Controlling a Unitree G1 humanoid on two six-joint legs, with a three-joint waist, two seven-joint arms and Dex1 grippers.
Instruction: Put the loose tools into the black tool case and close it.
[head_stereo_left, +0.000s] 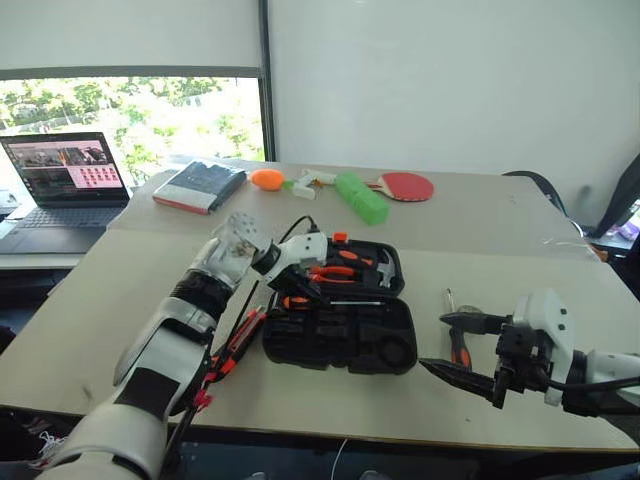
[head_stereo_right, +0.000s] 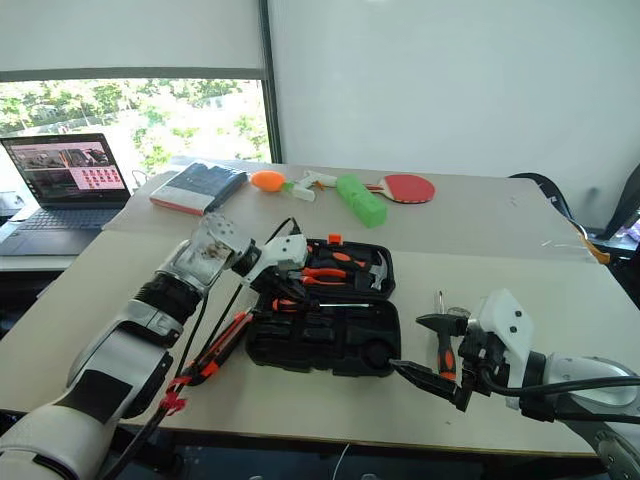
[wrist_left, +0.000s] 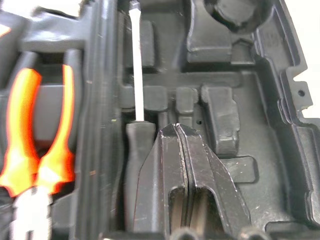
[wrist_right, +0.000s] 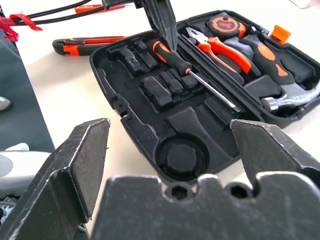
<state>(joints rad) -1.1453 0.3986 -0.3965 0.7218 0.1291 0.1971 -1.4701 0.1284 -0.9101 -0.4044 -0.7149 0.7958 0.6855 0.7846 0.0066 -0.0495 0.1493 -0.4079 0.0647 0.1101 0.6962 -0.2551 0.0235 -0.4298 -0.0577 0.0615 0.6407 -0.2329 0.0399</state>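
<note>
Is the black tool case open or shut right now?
Open: the black tool case lies flat, both halves up, moulded slots showing, a screwdriver in one.

Black tool case (head_stereo_left: 340, 320) lies open; one screwdriver (wrist_right: 187, 70) apparently slotted inside.

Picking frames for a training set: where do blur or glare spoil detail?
Left wrist view: orange pliers blurred, screwdriver beside the left gripper soft. Right wrist view: right gripper fingers fairly sharp up close, black tool case sharp. Left eye view: window overexposed.
</note>
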